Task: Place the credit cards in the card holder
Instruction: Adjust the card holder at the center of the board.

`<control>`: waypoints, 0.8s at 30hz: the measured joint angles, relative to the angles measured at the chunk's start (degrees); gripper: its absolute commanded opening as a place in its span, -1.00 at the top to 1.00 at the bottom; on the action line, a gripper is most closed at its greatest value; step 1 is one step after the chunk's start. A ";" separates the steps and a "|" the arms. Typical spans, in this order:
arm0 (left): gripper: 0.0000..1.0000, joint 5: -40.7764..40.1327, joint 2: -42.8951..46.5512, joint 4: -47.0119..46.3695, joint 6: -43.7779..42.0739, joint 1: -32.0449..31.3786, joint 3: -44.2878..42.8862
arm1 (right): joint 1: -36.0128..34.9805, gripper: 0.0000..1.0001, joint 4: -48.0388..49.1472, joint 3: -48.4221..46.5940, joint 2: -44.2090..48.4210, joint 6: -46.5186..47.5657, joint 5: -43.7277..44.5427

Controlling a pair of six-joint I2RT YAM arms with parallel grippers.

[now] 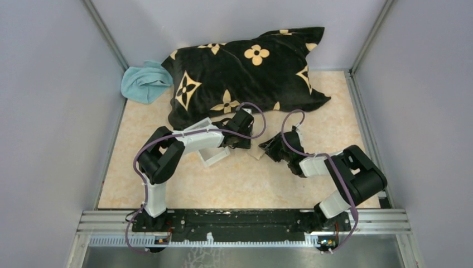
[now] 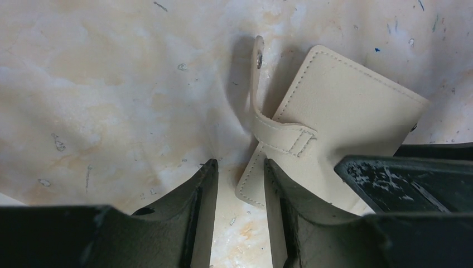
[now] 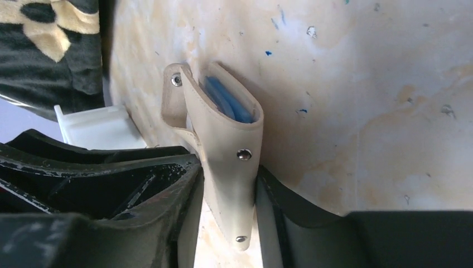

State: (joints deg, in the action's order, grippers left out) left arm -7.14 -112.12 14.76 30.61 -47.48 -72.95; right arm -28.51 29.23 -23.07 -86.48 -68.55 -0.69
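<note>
The tan card holder [image 3: 223, 139] stands folded on its edge on the table, its tab and snap [image 3: 176, 80] sticking out at the far end. Light blue credit cards [image 3: 226, 103] show inside the fold. My right gripper [image 3: 228, 167] is shut on the holder's near end, a finger against each cover. In the left wrist view the card holder [image 2: 340, 106] shows its outer face and strap. My left gripper [image 2: 240, 167] is partly open, and the holder's lower corner lies between its fingers without touching the left one. From above, both grippers [image 1: 244, 139] [image 1: 269, 148] meet at the holder [image 1: 257, 151].
A white shallow tray [image 1: 215, 156] lies under the left forearm, also seen as a white box [image 3: 97, 128] in the right wrist view. A black flowered pillow [image 1: 245, 72] fills the back of the table, with a light blue cloth [image 1: 145, 82] at its left.
</note>
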 measured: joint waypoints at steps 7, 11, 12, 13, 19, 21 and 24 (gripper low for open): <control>0.03 0.90 -0.70 1.55 0.00 -0.04 -1.66 | -0.79 1.00 -6.62 -2.80 -0.15 4.48 2.58; -0.08 0.72 -1.66 5.31 0.11 -0.35 -4.81 | -1.40 1.00 -19.82 -9.92 2.05 11.39 6.03; -0.10 0.52 -1.70 6.25 0.22 -0.42 -5.68 | -1.40 1.00 -22.58 -11.69 2.51 13.07 7.15; -0.11 0.02 -1.73 7.69 0.33 -0.44 -7.04 | -1.40 1.00 -27.19 -14.69 3.04 15.67 9.03; -0.14 -3.80 0.81 9.99 1.16 -0.37 -13.92 | -1.38 1.00 -45.53 -30.91 3.61 28.61 19.21; -0.15 -5.33 3.30 10.36 1.81 -0.37 -14.01 | -1.38 1.00 -49.59 -34.67 3.61 31.95 21.66; -0.16 -8.13 8.31 10.51 3.06 -0.31 -13.11 | -1.46 1.00 -55.52 -38.80 3.52 36.52 25.14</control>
State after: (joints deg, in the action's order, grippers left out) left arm -15.27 -103.81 25.28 33.67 -47.79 -86.06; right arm -29.98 -26.28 -61.87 -82.96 -32.03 24.45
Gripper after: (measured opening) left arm 0.574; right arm 0.047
